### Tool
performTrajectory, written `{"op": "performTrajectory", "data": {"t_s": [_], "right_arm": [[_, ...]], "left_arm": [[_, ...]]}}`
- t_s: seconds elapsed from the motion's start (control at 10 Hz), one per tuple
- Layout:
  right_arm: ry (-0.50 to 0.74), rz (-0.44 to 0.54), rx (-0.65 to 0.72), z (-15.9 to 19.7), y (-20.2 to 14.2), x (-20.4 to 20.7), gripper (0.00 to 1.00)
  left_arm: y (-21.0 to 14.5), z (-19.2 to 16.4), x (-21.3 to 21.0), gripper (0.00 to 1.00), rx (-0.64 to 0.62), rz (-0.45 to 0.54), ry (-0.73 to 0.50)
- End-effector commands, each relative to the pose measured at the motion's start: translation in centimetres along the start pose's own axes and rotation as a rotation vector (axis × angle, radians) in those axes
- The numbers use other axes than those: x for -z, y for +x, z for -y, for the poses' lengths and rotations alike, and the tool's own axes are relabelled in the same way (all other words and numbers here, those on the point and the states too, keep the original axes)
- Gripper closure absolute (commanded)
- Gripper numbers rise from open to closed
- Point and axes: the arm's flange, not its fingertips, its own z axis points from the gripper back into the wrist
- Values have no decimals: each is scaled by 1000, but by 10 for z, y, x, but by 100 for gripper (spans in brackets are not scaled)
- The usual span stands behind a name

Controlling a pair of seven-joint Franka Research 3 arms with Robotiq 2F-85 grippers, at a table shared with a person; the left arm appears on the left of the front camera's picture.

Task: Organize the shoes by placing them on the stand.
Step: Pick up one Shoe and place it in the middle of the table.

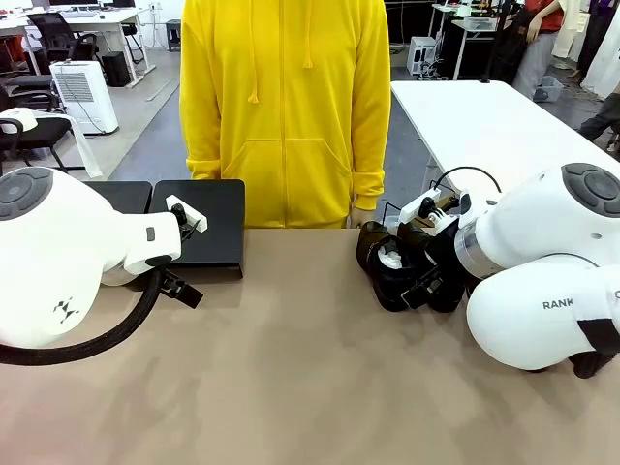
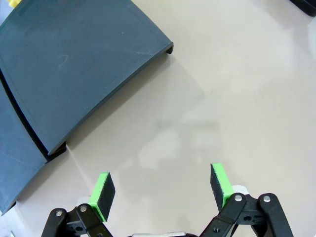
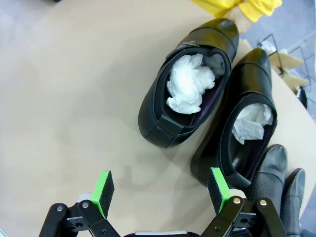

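Four glossy black leather shoes [image 3: 217, 34], white paper inside two, cluster at the tan surface's [image 1: 310, 368] far edge, right; matte-black sloped stand [image 1: 218, 244] far-left, bare middle between. Left pincer [image 2: 160, 190] and right pincer [image 3: 160, 190] gape wide, empty.

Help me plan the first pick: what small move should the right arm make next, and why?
Probably ease the right gripper forward over the strapped shoe, then lower. Its jaws stand open and hold nothing, the shoe lies just ahead of them on the table, and the stand has no shoe on its visible panels.
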Motion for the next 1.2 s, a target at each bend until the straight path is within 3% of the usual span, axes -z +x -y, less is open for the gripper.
{"op": "performTrajectory", "data": {"t_s": [0.0,0.2,0.3,0.5,0.7,0.9,1.1], "right_arm": [[0,2,1,0,0,-1,0],[31,4,34,9,0,-17,0],[28,11,64,19,0,-45,0],[45,30,96,39,-5,-89,0],[139,15,121,63,-20,-120,0],[238,63,175,89,-46,-150,0],[221,170,224,110,-77,-180,0]], "left_arm": [[0,-1,0,0,-4,0,0],[0,0,0,0,0,0,0],[0,-7,-34,0,-14,49,30],[-3,-19,-79,0,-62,106,-38],[-10,-34,-118,0,-127,117,-213],[-25,-62,-152,0,-170,172,-359],[-43,-83,-171,0,-202,187,-383]]}}
